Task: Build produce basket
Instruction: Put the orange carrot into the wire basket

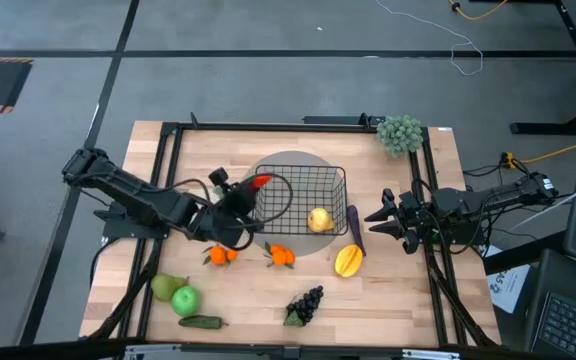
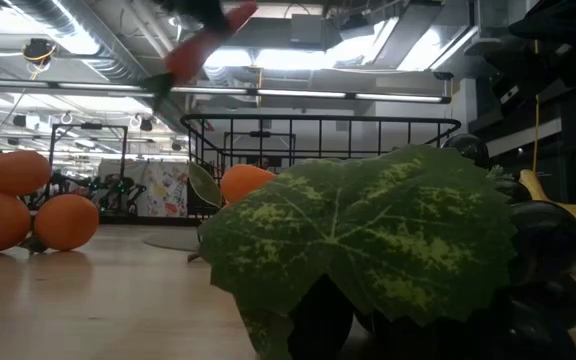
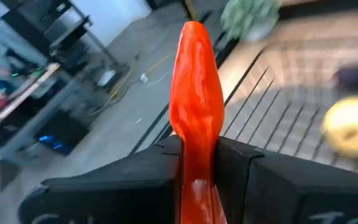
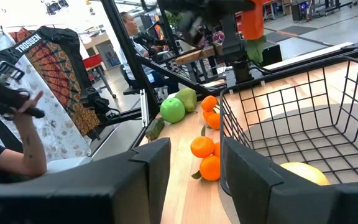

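My left gripper (image 1: 240, 196) is shut on an orange-red pepper (image 1: 259, 183) above the left rim of the black wire basket (image 1: 330, 176). The basket stands on a grey disc and holds a yellow fruit (image 1: 319, 219). A purple eggplant (image 1: 354, 228) lies against the basket's right side. On the table nearer me are oranges (image 1: 221, 256), more oranges (image 1: 282, 256), a yellow fruit (image 1: 347, 261), dark grapes (image 1: 306, 304), a pear (image 1: 165, 287), a green apple (image 1: 185, 300) and a cucumber (image 1: 200, 322). My right gripper (image 1: 378, 220) waits open right of the basket. My left gripper pinches the pepper's thick lower part (image 3: 197, 163) between its two fingers. The fingers come nearly level from the table's left and lie along the carrot. Its pointed end (image 3: 194, 68) sticks out past the fingertips toward the basket. The pepper is lifted clear, tilted tip-up (image 2: 206, 38).
A pale green bushy cluster (image 1: 400, 133) sits at the table's far right corner. A black frame (image 1: 173, 130) runs along the table's edges. In the right wrist view a person's hand (image 4: 27, 124) shows beyond the table.
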`<state>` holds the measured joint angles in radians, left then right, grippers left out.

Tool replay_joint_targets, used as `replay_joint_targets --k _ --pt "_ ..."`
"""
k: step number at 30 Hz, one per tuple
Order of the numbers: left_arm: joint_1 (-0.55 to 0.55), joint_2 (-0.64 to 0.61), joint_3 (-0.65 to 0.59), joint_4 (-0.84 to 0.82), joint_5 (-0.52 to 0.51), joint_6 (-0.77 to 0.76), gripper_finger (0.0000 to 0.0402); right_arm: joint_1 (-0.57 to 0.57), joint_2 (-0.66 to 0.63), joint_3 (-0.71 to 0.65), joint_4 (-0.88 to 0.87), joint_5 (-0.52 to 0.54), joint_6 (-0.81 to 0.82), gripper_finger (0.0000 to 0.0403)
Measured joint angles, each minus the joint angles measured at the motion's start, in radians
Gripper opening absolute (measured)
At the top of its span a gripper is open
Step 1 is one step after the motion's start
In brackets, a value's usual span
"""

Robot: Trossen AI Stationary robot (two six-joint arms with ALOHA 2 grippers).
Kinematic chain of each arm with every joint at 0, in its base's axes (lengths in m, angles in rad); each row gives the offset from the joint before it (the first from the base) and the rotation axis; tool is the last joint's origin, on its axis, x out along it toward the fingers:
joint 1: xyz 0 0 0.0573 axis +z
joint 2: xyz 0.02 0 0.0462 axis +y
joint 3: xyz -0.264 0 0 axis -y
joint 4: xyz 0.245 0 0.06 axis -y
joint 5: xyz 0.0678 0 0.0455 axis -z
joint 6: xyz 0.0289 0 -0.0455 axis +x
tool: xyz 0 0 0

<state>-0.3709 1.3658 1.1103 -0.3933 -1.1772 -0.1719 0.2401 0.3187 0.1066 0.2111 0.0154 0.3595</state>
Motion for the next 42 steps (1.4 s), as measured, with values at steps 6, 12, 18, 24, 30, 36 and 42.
replay_joint_targets --k 6,12,18,24,30,36,42 --pt "0.022 0.031 0.001 0.257 0.151 0.126 0.0037 0.0 -0.001 0.0 0.0 0.0 -0.001 0.0139" --pt "0.107 0.079 0.0 0.527 0.434 0.257 0.0037 0.0 -0.001 0.0 0.003 0.0 -0.001 0.0139" --pt "0.198 0.116 0.0 0.524 0.526 0.256 0.0037 0.0 -0.001 0.0 0.003 0.0 -0.001 0.0139" --pt "0.262 0.159 0.0 0.494 0.527 0.255 0.0064 0.0 -0.001 0.0 0.002 0.0 0.002 0.0139" --pt "0.276 0.166 0.0 0.47 0.494 0.253 0.0134 0.0 0.0 0.0 0.001 0.0 0.002 0.0139" --pt "0.253 0.166 0.0 0.463 0.48 0.253 0.0155 0.0 0.0 0.0 0.001 0.0 0.002 0.0139" --pt "0.232 0.166 0.0 0.448 0.46 0.257 0.0156 0.0 0.0 0.0 0.001 0.0 0.002 0.0139"
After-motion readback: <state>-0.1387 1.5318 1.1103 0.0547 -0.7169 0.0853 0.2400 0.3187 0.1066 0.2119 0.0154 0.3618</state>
